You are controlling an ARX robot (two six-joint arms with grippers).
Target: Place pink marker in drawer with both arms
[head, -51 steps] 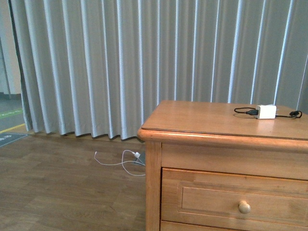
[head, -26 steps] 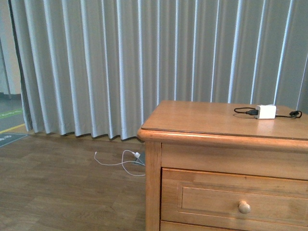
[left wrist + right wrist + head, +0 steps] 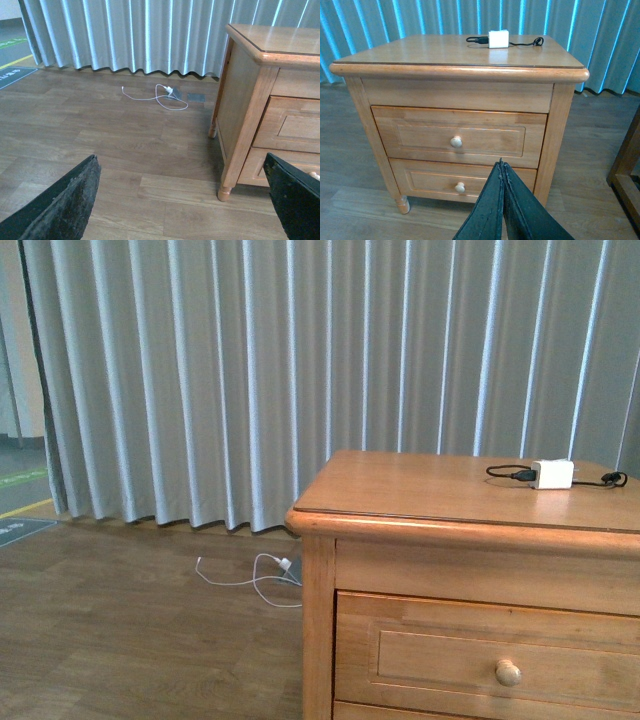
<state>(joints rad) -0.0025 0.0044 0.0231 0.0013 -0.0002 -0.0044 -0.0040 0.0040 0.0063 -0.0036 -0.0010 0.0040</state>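
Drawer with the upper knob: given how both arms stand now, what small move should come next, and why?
Probably bring the right pincer forward toward the upper knob and open it. The drawer is fully closed, this pincer is shut and faces it from a distance, the left pincer hangs open over the floor, and no pink marker shows.

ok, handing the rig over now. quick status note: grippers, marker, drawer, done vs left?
Left gripper: open, empty, hanging over the floor beside the nightstand.
Right gripper: shut, holding nothing, facing the nightstand front.
The drawer, the top one, is closed, its knob untouched.
Pink marker: not visible in any view. On the nightstand top only a white charger with a black cable shows.
Done: nothing yet.
Left: find and grasp the marker, pull the drawer open, drop the marker in.
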